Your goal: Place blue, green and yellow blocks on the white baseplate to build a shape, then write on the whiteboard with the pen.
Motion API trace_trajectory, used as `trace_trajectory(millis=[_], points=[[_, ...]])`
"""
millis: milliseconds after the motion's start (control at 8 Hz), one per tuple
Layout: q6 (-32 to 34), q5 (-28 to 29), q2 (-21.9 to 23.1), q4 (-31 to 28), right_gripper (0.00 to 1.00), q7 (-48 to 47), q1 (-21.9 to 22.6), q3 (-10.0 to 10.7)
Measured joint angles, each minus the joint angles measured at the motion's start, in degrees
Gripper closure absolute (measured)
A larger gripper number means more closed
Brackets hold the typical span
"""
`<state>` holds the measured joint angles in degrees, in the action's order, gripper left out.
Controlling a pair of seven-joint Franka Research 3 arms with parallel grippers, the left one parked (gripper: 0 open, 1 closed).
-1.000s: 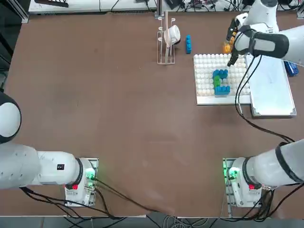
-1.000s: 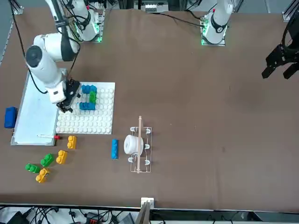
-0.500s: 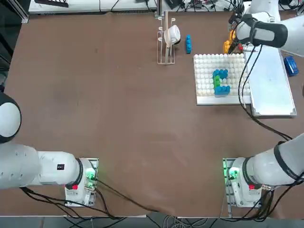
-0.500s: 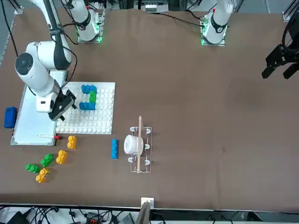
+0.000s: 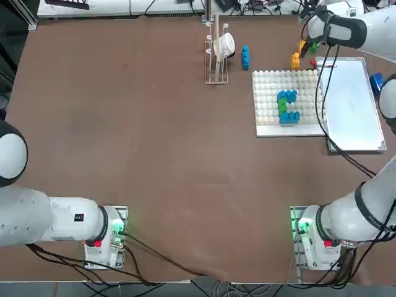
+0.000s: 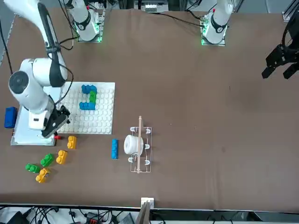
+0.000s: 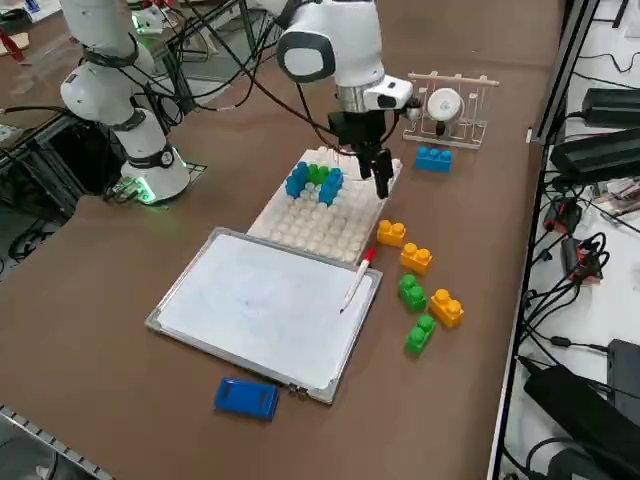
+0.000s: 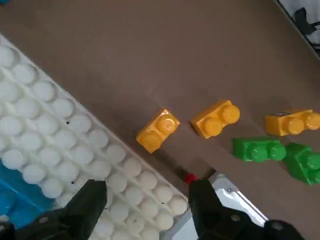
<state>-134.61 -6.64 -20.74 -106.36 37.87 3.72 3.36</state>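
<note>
Your overhead hides the right gripper (image 6: 55, 122) under the wrist | pen (image 7: 356, 279) beneath it shows only its red tip in your wrist view | baseplate (image 8: 60, 130) and whiteboard (image 8: 235, 197) cut at frame edge there

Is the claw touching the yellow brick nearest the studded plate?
Apart. In the right side view the open right gripper hangs above the plate's edge, with bare table between it and the brick.

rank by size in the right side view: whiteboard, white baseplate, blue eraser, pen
1. whiteboard, largest
2. white baseplate
3. blue eraser
4. pen: longer than the eraser but far thinner, so smallest in area
</note>
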Motion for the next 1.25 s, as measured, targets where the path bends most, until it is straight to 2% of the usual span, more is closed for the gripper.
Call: trace_trajectory(millis=[250,500,1000,1250], points=[[1.4,0.5,-1.7,2.3,0.00,-2.8,-1.3,0.3],[1.1,2.0,-4.7,4.5,0.00,-15.1,-1.4,0.3],[-5.4,4.5,-13.2,8.5,0.00,-37.1,-0.8,-0.3],[-7.2,4.5,-15.7,9.0,0.00,-42.4,-0.5,-0.4]])
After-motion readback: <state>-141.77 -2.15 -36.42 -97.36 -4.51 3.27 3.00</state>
